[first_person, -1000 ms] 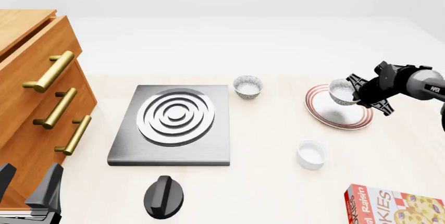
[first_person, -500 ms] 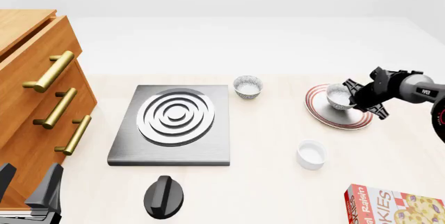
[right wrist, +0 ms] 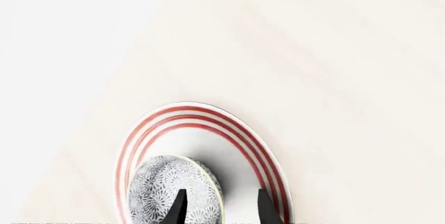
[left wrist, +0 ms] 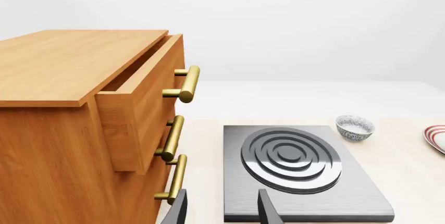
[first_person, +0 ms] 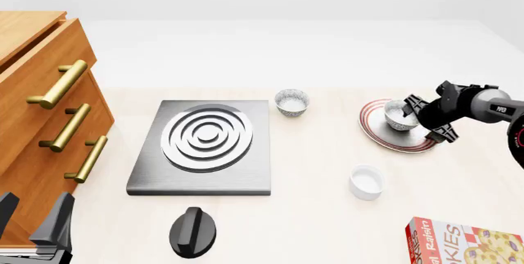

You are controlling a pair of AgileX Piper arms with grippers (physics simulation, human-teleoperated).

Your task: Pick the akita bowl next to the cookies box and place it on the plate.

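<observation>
Grey-speckled bowl [first_person: 399, 115] sits on red-ringed plate [first_person: 378, 135]; right claw [first_person: 426, 118] spread around it, left claw [first_person: 33, 220] open near drawers [first_person: 49, 104].

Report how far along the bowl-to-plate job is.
Done: the akita bowl is over the plate, well away from the cookies box. In hand: the right gripper is at the bowl's rim, one finger seemingly inside; whether it grips is unclear. Left: let go and withdraw. The left gripper is idle.

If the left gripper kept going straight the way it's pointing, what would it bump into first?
Probably the grey stove: the left gripper points along the table straight at its near edge, though depth is hard to judge.
</observation>
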